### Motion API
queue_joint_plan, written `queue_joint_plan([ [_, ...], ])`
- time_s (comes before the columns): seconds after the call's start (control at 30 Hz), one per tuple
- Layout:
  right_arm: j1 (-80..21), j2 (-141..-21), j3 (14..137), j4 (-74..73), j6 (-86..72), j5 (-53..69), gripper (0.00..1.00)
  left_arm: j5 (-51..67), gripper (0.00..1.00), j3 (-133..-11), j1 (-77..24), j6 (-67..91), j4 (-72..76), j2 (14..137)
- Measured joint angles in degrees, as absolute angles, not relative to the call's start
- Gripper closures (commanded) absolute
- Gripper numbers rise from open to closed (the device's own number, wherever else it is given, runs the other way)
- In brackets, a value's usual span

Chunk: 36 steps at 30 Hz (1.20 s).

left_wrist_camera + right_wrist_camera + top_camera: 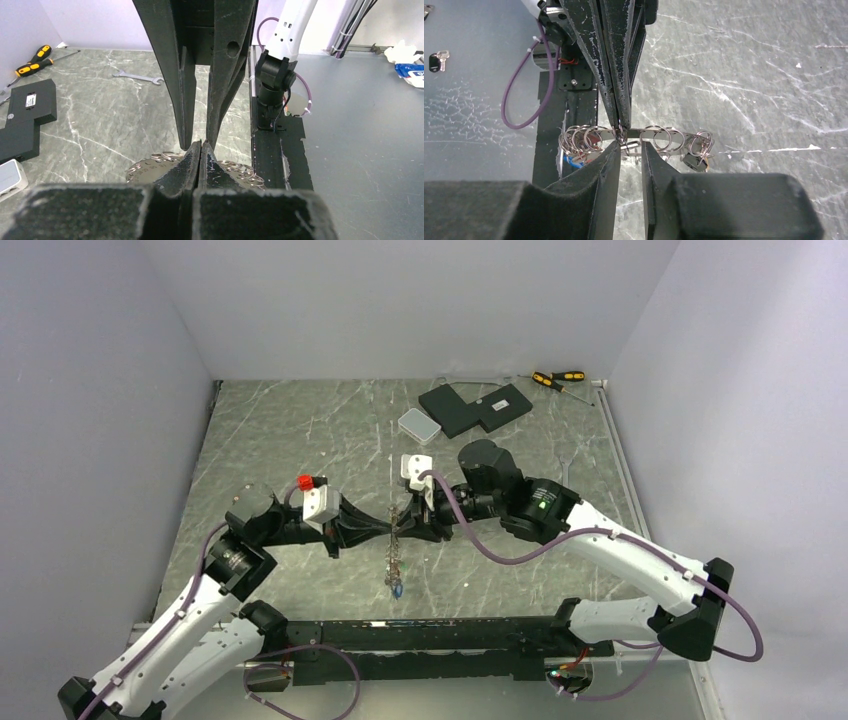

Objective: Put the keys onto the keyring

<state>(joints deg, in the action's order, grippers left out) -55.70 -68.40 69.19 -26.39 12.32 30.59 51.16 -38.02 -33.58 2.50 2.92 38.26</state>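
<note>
Right gripper (630, 150) fingers are filling the bottom of the right wrist view. Jaws are standing part open, tips straddling the near edge of the keyring (147, 169). I'm not seeing them pressing on it, so I'm not calling that a grip.

Left gripper (620, 125) is facing it from the opposite side, jaws fully closed and pinching the ring's rim. That 1 pinch looks to be carrying the whole thing.

Keyring is standing on edge between the 2 grippers, mid-table, and looks lifted off the marble. Small split rings (584, 137) are sitting bunched along its rim in 2 groups, with keys (574, 161) dangling under them, 1 blue-headed. 1 loose key (439, 57) with a dark head is lying well apart, on the grey surface past the arm rail.

Step, my read: mid regrip, with left acting as the vise while right is repositioning. Next move is calling for right to either re-clamp the rim or back off for the loose key. Left is holding only a thin edge, so slip or swing is the risk.
</note>
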Motion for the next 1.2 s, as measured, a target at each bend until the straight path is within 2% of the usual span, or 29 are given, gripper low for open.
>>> queue_joint_plan([
  [0.13, -55.7, -68.18, 69.04, -25.74, 12.32, 31.16, 0.67, 51.09, 1.0, -37.63, -33.58, 2.76, 3.7, 37.71],
  [0.23, -55.7, -68.23, 69.01, -25.32, 12.21, 31.83, 0.65, 51.11, 1.0, -37.6, -33.58, 2.87, 3.79, 37.56],
  [0.5, -55.7, -68.23, 68.66, -24.03, 12.01, 33.12, 0.83, 50.98, 1.0, -36.91, -33.56, 4.14, 5.08, 37.23],
  [0.63, -55.7, -68.23, 68.66, -23.88, 11.79, 33.74, 1.0, 50.65, 1.0, -36.84, -33.56, 4.36, 5.63, 37.23],
  [0.9, -55.7, -68.25, 68.66, -24.03, 12.21, 33.47, 1.0, 49.95, 1.0, -36.75, -33.58, 4.27, 5.41, 37.36],
  [1.0, -55.72, -68.29, 68.86, -25.26, 13.1, 32.8, 1.0, 49.71, 0.91, -36.8, -33.63, 3.64, 4.69, 37.8],
  [1.2, -55.79, -69.38, 72.1, -32.53, 15.62, 30.09, 1.0, 49.63, 0.6, -38.33, -33.78, 1.32, 1.8, 40.27],
])
